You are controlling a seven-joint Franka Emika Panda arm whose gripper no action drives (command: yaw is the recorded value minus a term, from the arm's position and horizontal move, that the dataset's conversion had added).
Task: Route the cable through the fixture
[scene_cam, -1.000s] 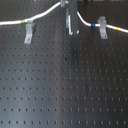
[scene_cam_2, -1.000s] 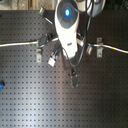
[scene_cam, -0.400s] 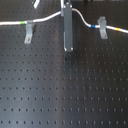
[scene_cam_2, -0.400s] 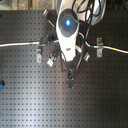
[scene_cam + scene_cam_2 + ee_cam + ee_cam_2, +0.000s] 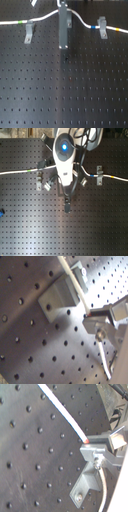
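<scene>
Cable look: thin white cable (image 5: 47, 17) with a green band (image 5: 20, 22) near the first exterior view's left, then a blue band (image 5: 93, 27) and a yellow band (image 5: 116, 30) toward the first exterior view's right.
Cable place: strung across the far side of the black perforated board (image 5: 64, 95), arching up between two grey fixtures, the left fixture (image 5: 29, 33) and the right fixture (image 5: 102, 27).
Gripper: gripper (image 5: 63, 46) hangs down from the arch, tip just over the board. Cable runs into the fingers in the second wrist view (image 5: 88, 440); jaws look closed on the cable.
First exterior view only: colour bands read clearly; arm body cropped off.
Second exterior view only: white arm body with a blue light (image 5: 63, 148), and a small blue object (image 5: 1, 212) at the board's edge.
First wrist view only: close look at a grey fixture block (image 5: 59, 296) with cable lying against it.
</scene>
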